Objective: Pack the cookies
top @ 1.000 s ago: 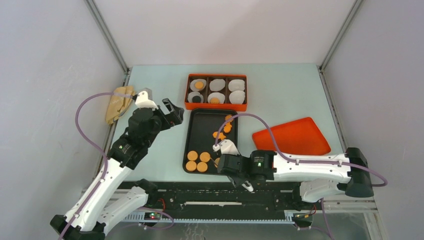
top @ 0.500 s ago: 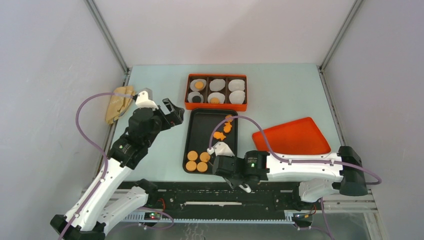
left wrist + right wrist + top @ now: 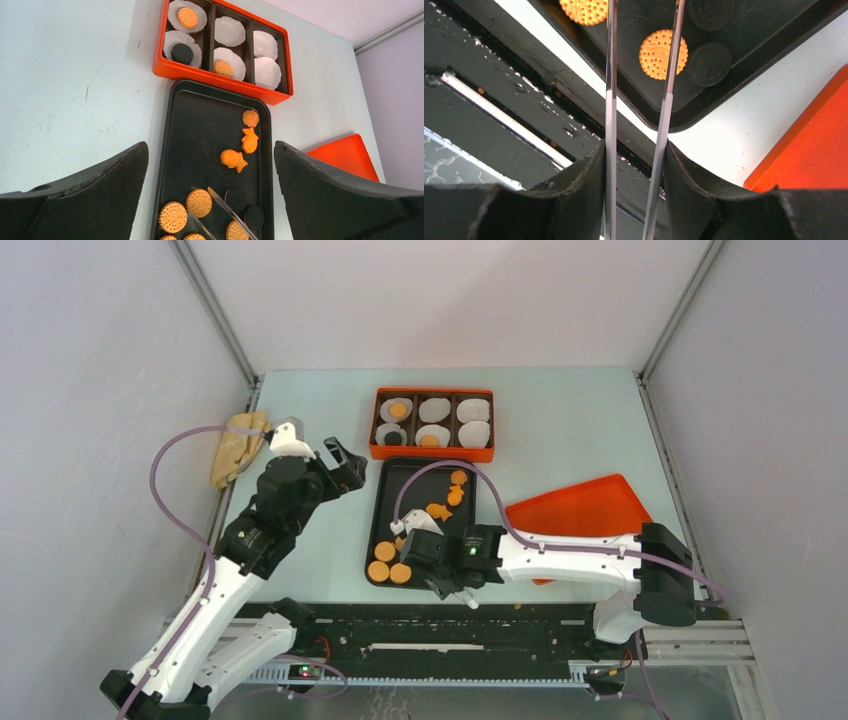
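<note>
From above, the right gripper [image 3: 432,562] has swung left since a second ago and now hangs over the lower half of the black tray [image 3: 415,495]. It covers some of the round cookies [image 3: 385,562] that showed there earlier. Its arm also crosses the lower edge of the orange lid [image 3: 585,510]. The left gripper [image 3: 348,465] has not moved. The right gripper's fingers are hard to make out here.

In the left wrist view, the left gripper [image 3: 211,145] is spread wide with nothing in it. At centre, the tray [image 3: 200,125] holds shaped orange cookies [image 3: 234,160], with round orange and dark ones at the bottom edge, cut off. Thin tweezers [image 3: 227,207] lie across these. At the top, the orange box [image 3: 220,85] has six paper cups [image 3: 229,31]; three hold a cookie.

In the right wrist view, the right gripper [image 3: 634,150] is clamped on the tweezers [image 3: 610,100]. Their blades stand apart and their tips run off the top. One blade partly hides an orange cookie [image 3: 654,54].
</note>
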Robot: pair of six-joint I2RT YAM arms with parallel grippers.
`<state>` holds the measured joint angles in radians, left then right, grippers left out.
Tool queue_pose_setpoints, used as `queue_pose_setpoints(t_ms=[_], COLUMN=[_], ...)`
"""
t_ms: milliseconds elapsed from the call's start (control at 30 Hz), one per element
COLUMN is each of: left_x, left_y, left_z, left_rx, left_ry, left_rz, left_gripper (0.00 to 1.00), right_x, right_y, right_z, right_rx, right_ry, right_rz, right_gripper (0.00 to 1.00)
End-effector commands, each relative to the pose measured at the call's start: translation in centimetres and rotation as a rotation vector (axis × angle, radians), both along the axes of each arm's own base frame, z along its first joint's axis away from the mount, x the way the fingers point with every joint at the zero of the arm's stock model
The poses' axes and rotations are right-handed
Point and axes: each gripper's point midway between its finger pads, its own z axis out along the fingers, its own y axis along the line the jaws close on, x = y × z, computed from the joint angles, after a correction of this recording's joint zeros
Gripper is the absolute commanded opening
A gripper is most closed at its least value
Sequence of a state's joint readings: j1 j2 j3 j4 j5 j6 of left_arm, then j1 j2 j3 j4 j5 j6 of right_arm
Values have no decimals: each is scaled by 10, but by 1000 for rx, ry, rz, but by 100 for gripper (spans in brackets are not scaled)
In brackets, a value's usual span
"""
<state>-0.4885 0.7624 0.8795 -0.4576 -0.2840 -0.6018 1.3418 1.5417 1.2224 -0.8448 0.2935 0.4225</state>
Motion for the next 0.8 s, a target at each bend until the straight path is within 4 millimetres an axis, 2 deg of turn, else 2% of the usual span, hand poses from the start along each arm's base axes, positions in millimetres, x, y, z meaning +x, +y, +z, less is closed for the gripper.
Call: queue_pose_setpoints(t_ms=[0,133,300,400,600,700,767], left_x=[-1,-2,-1,2,8,10,12], left_y=[6,7,5,3,-1,-3,-3], left_z=[0,0,1,5,12,13,13], left_rx=[19,20,14,10,11,11,12], left_ry=[-16,-15,-19,-26,-33,-33,-33], left_rz=[16,18,11,9,5,2,1], left_gripper=[100,100,100,100,100,100,100], right_x=[8,3,15,44,105,139,166], right_y=[19,16,16,13,13,11,10], right_z=[11,8,23,41,90,107,110], right_rx=[77,83,141,199,310,336,340], right_ry=[1,33,1,-43,-164,-223,-246], right_rz=[25,19,-19,-81,-162,-211,-253], right_gripper=[48,38,28,24,22,22,21])
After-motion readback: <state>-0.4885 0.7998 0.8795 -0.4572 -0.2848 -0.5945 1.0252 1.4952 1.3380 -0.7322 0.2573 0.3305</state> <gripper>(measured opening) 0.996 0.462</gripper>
